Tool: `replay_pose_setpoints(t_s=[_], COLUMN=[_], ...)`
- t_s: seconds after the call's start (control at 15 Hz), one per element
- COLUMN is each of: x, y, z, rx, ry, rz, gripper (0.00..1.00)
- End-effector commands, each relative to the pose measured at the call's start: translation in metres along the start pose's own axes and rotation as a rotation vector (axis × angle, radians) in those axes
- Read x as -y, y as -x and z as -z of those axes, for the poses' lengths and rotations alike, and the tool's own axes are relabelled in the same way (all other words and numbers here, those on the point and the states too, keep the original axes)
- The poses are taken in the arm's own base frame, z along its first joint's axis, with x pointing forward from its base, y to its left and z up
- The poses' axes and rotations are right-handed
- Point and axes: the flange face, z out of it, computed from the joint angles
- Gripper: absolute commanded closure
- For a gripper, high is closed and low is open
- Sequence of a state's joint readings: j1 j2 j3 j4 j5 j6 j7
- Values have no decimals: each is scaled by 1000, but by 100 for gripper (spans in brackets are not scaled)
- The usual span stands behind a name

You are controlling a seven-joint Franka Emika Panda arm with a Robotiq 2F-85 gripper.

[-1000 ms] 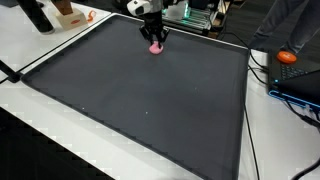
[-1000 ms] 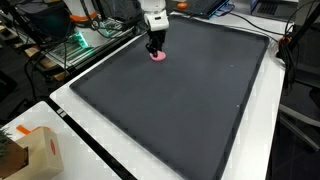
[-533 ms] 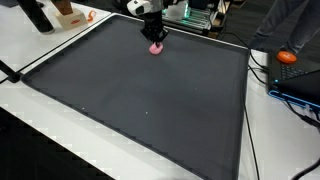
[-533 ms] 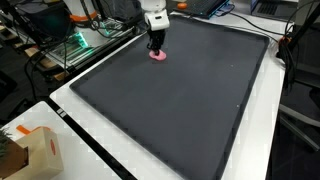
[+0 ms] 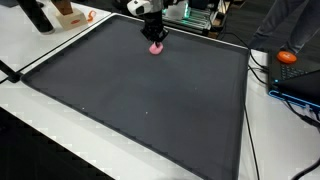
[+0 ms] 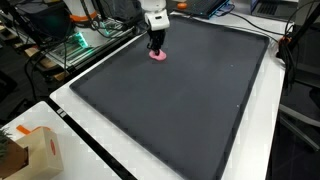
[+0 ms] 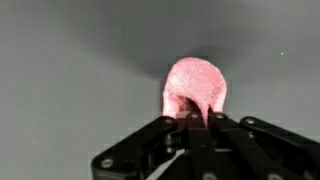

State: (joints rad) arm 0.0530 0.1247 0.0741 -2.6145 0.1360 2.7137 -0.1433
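Fingers (image 7: 228, 130) are pinched shut on the pink lump (image 7: 196, 85), which bulges out beyond their tips.

- Pink lump (image 7: 196, 85): looks soft. The surface is matt, faintly grainy and dimpled, like foam or dough; which of the two cannot be told.
- Gripper (image 7: 196, 118): black and hard. The fingers are smooth with a dull sheen, plastic or coated metal.
- Mat (image 5: 140, 100): dark grey and matt, with no glare. The texture is fine and even, cloth-like or rubbery, and a thin paler edge runs around it.
- Table (image 5: 50, 45): white and smooth, slightly glossy like laminate.
- Box (image 6: 40, 150): tan cardboard, matt.
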Motion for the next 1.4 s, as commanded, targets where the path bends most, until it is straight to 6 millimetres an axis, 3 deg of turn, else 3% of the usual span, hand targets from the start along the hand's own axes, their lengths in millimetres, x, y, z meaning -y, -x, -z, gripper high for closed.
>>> replay_pose_setpoints(t_s=[0.0,0.53,0.93,1.33], x=[0,5,33,78], y=[3,1,-20,-55], z=[0,15,40,34], rx=[-1,-15,47,206], ry=[1,11,91,227], rz=[-1,9,191,426], gripper=[64,3,0,0])
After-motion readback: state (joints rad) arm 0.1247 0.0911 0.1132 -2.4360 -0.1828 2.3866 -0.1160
